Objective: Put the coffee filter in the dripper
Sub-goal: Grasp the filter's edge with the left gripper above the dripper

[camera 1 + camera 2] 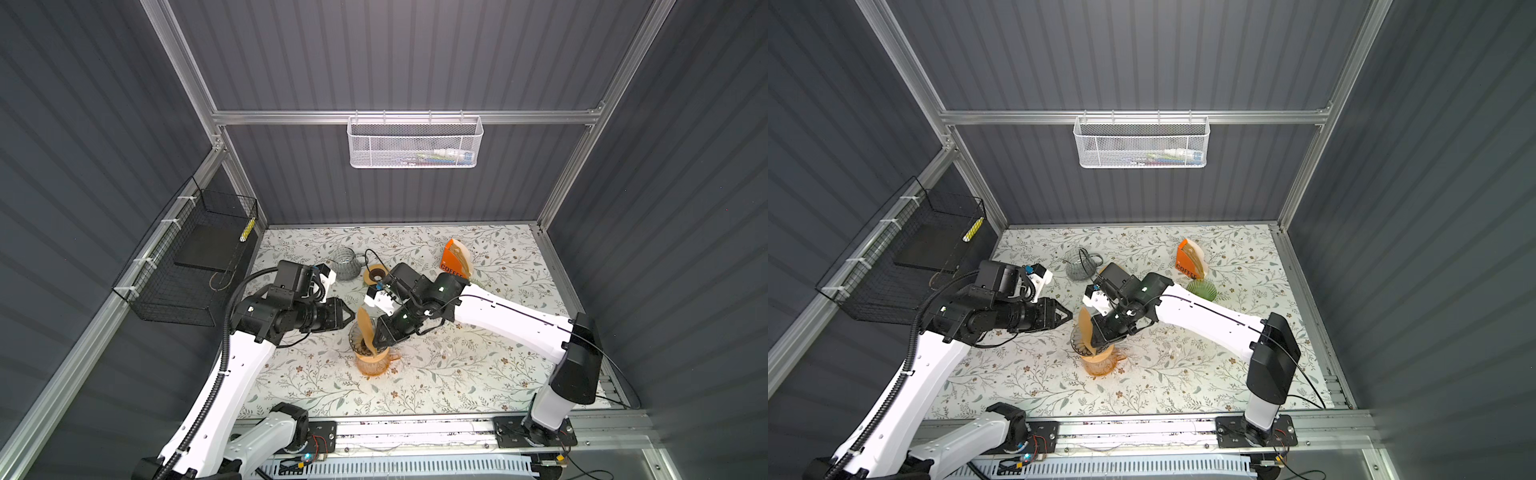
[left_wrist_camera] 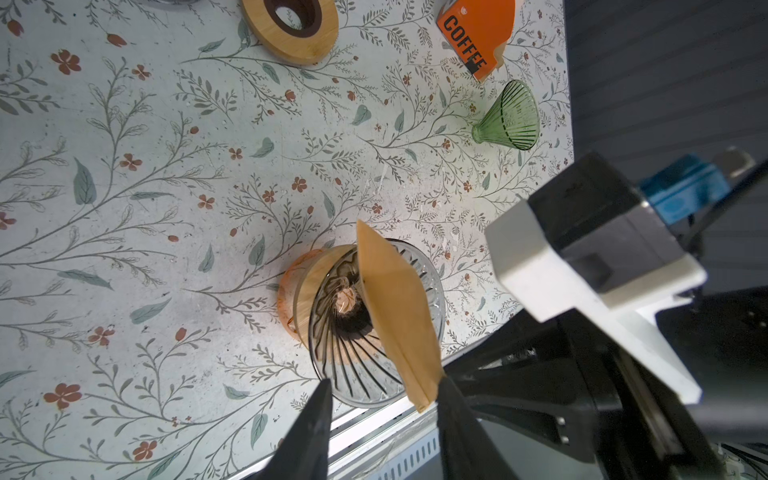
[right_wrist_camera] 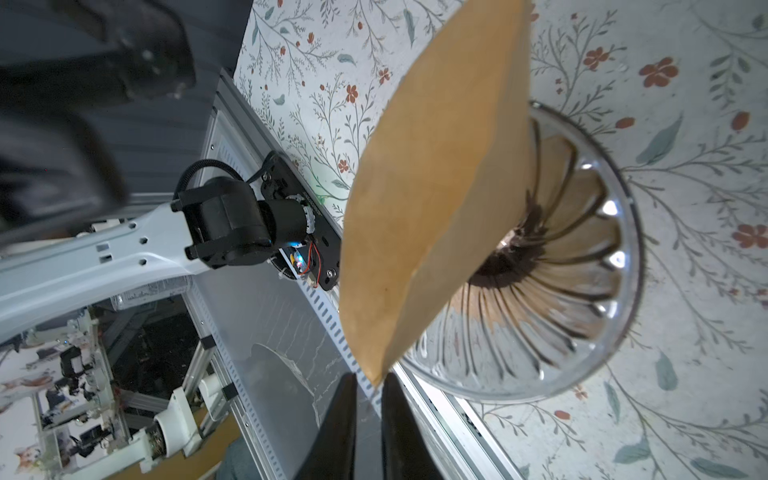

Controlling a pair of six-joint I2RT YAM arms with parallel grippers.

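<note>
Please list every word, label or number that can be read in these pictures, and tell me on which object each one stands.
"COFFEE": black capitals on the side of the orange filter holder.
Too small and blurred to read: the print on the packages in the white mesh basket.
Too small to read: the dark marks on the yellow strip in the black wire basket.
No other text shows.

Left arm (image 1: pixel 232 374): forearm raised, wrist level. The left gripper (image 2: pixel 384 399) points sideways at the right gripper (image 3: pixel 370 388), jaws well apart.

Right arm (image 1: pixel 511 316): wrist pitched steeply down, jaws parted by a narrow gap.

Gripper tips are near each other, not touching.
</note>
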